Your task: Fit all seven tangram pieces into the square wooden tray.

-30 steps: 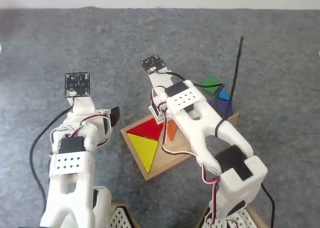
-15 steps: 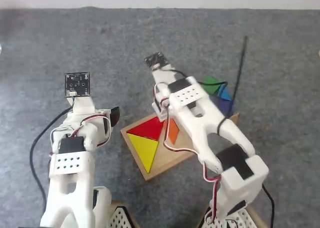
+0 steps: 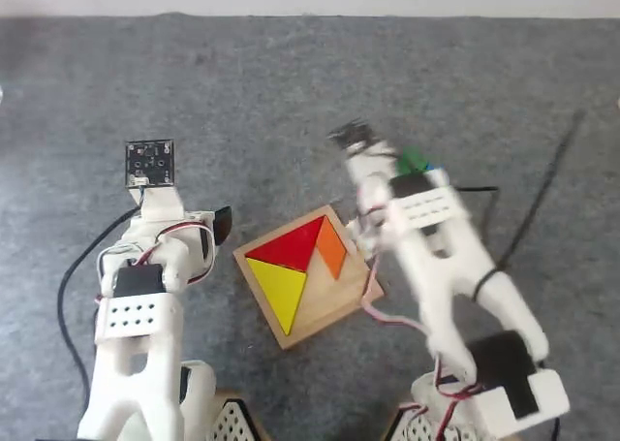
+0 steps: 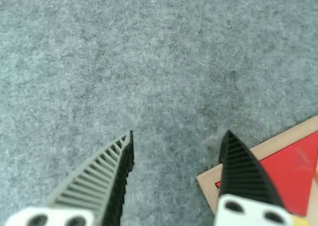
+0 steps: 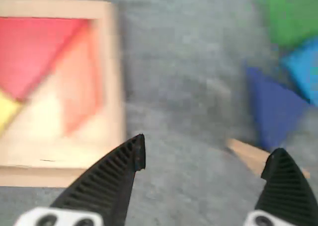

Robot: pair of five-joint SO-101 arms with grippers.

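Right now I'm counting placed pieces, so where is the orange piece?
In the high view the orange piece lies inside the wooden tray, against the red triangle, near the tray's far corner.

No legible text, labels, numbers or signs in any view. Closest candidate is the small black board on the left arm's wrist. Its surface marks are too small to read.
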